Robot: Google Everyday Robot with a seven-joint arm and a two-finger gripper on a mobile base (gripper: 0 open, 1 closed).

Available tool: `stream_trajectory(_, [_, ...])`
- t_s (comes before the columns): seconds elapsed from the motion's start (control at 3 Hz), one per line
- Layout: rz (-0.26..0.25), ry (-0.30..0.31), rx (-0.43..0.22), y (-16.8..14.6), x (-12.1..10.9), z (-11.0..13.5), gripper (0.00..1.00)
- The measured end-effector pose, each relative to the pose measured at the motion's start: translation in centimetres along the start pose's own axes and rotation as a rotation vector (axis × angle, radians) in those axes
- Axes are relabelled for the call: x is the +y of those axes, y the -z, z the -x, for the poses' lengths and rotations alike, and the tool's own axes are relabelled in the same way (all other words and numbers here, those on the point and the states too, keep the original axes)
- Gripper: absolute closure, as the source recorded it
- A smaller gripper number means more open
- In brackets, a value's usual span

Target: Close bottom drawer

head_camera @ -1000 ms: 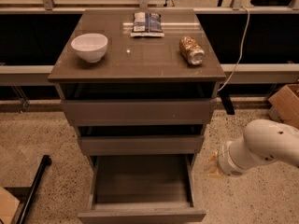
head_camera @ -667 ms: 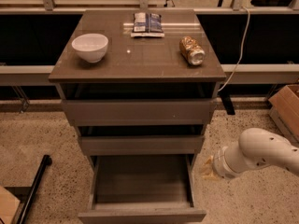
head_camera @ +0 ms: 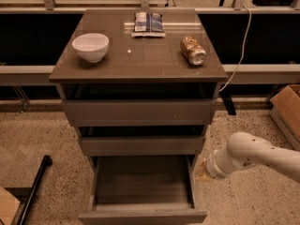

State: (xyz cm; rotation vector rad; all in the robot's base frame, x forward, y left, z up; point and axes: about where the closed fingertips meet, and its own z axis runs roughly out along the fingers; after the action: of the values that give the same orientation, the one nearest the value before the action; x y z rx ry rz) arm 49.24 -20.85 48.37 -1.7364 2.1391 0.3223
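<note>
The bottom drawer (head_camera: 140,182) is the lowest of three grey-brown drawers and is pulled far out, with a bare floor and its flat front panel (head_camera: 143,216) at the frame's lower edge. The middle drawer (head_camera: 140,145) and top drawer (head_camera: 140,111) stand slightly out. My white arm (head_camera: 248,156) reaches in from the right. My gripper (head_camera: 201,170) is low, right beside the open drawer's right side wall, and mostly hidden behind the wrist.
On the cabinet top (head_camera: 140,60) are a white bowl (head_camera: 91,46), a snack bag (head_camera: 147,23) and a lying can (head_camera: 193,50). A cardboard box (head_camera: 287,111) stands at right, a black bar (head_camera: 35,186) lies on the floor at left, and a cable (head_camera: 239,55) hangs at right.
My arm has moved a little left and down, bringing the gripper closer to the bottom drawer's right side. The drawers have not moved.
</note>
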Motion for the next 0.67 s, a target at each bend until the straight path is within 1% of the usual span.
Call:
stream_trajectory(0.33, [0.006,0.004,-0.002,-0.2,0.1,0.4,1.0])
stream_trajectory(0.67, [0.077,-0.006,-0.022,-3.1,1.8,0.7,1.0])
